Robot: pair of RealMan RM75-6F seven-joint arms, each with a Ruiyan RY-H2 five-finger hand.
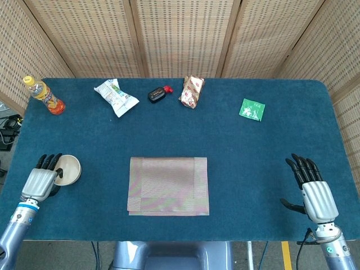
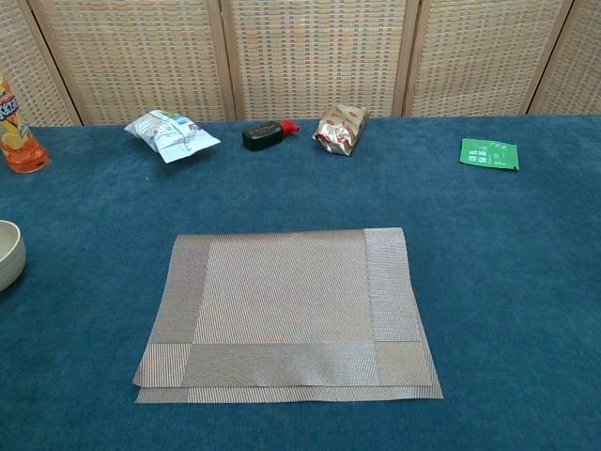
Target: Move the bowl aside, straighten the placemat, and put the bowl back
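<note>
The bowl (image 1: 68, 169) stood at the worktop's (image 1: 253, 157) left edge, the left hand opening to let it go; the placemat (image 1: 168, 185) lay folded mid-worktop; the right hand (image 1: 316, 195) was kept empty, fingers spread.

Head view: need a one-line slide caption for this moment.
Left hand lets go of the bowl at the table's left edge, the folded placemat lies bare, and the right hand rests open.

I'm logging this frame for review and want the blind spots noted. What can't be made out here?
- Bowl: chest view cuts it at the left edge.
- Left hand: its fingers cover the bowl's near rim in the head view, so the grip is unclear; absent from the chest view.
- Right hand: head view only.
- Placemat: folded double, lower layer hidden.
- Green packet: print too small.
</note>
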